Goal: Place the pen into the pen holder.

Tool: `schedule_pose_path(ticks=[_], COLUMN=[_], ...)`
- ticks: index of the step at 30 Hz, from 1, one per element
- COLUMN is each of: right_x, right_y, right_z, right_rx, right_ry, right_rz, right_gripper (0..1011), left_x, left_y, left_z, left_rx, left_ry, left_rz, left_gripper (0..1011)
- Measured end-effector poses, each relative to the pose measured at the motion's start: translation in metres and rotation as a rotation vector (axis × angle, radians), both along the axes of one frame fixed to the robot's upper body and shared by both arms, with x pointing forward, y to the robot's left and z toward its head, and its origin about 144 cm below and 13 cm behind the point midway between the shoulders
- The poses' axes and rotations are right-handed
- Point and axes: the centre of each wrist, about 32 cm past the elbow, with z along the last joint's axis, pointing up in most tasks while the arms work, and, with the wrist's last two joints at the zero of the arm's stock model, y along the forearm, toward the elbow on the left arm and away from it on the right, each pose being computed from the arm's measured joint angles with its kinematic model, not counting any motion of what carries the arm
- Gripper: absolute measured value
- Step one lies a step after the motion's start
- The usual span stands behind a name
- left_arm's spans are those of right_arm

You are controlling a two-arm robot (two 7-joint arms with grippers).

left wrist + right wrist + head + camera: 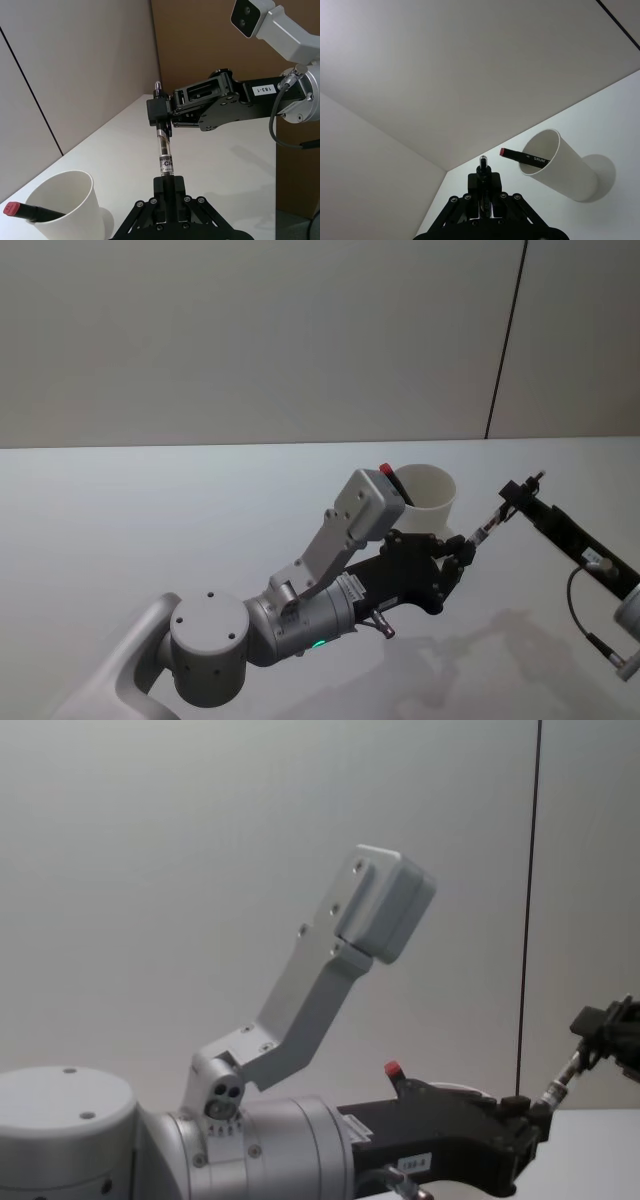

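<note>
A slim clear-barrelled pen hangs in the air to the right of the pen holder, a white paper cup on the table. My left gripper is shut on the pen's lower end. My right gripper is shut on its upper end, with the tip poking out past the fingers. In the left wrist view the pen runs from my left gripper up to the right gripper, and the pen holder stands beside them. A red-capped black marker leans inside the cup.
The pale table runs back to a plain wall with a dark vertical seam. My left arm's camera housing covers part of the cup's left side. The right arm comes in from the right edge.
</note>
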Motion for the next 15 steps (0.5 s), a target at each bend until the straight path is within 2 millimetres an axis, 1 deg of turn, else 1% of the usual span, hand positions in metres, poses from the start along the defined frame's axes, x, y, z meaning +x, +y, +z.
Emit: schedule_pose_path(ticks=[8, 10, 12, 15], right_x=[0.0004, 0.0007, 0.0007, 0.0008], right_y=[0.0011, 0.0008, 0.0012, 0.0015], right_z=[0.0011, 0.0022, 0.0024, 0.0027], right_rx=[0.007, 0.009, 0.009, 0.008], right_ry=[-0.004, -0.010, -0.012, -0.013], right_rz=[-0.007, -0.011, -0.013, -0.014], right_gripper=[131, 131, 131, 131], left_x=[0.0000, 0.0000, 0.0000, 0.0000], left_y=[0.0000, 0.0002, 0.0002, 0.0001], left_z=[0.0001, -0.0002, -0.0002, -0.0001], left_rx=[-0.003, 0.001, 0.001, 0.001], left_ry=[-0.002, 0.001, 0.001, 0.001], left_rz=[0.000, 0.000, 0.000, 0.000], left_gripper=[130, 165, 234, 300])
